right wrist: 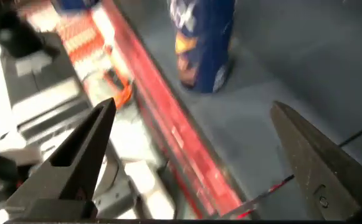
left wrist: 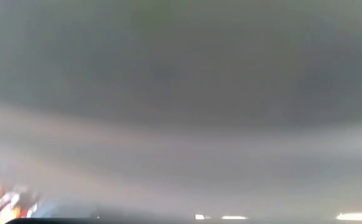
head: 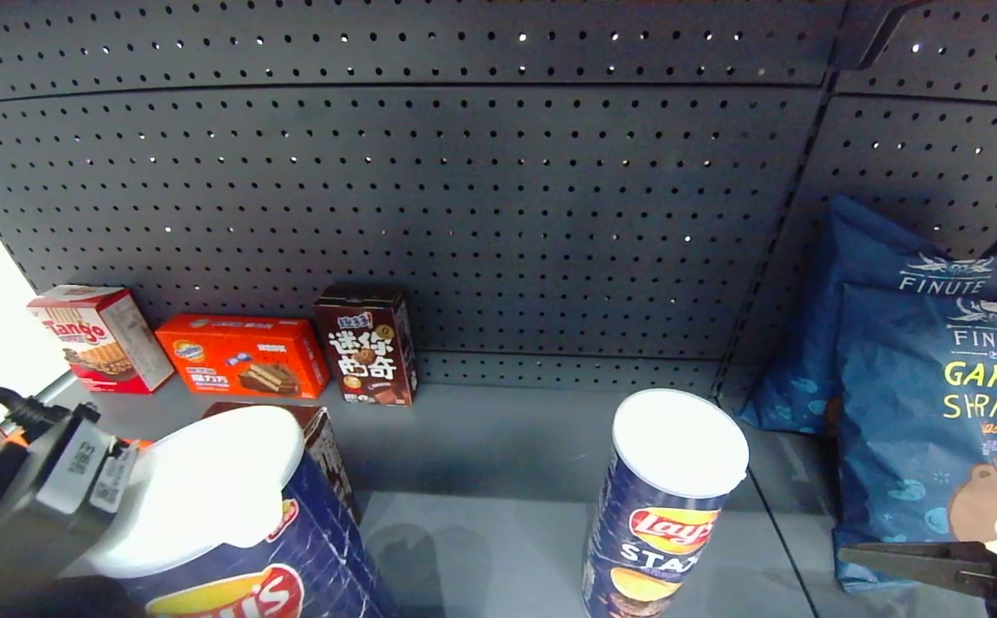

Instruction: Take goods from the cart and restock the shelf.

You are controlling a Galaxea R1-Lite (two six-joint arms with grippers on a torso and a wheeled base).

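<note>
Over shelf edge (right wrist: pixel 176 144), right claw (right wrist: pixel 193 104) wide open, empty.

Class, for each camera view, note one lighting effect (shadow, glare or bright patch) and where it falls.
Head view: the white lid of the near blue crisp canister glares; a soft shadow lies on the grey shelf beside it. Right wrist view: the red shelf-edge strip shines. Left wrist view: dull grey, small bright spots along one edge.
</note>
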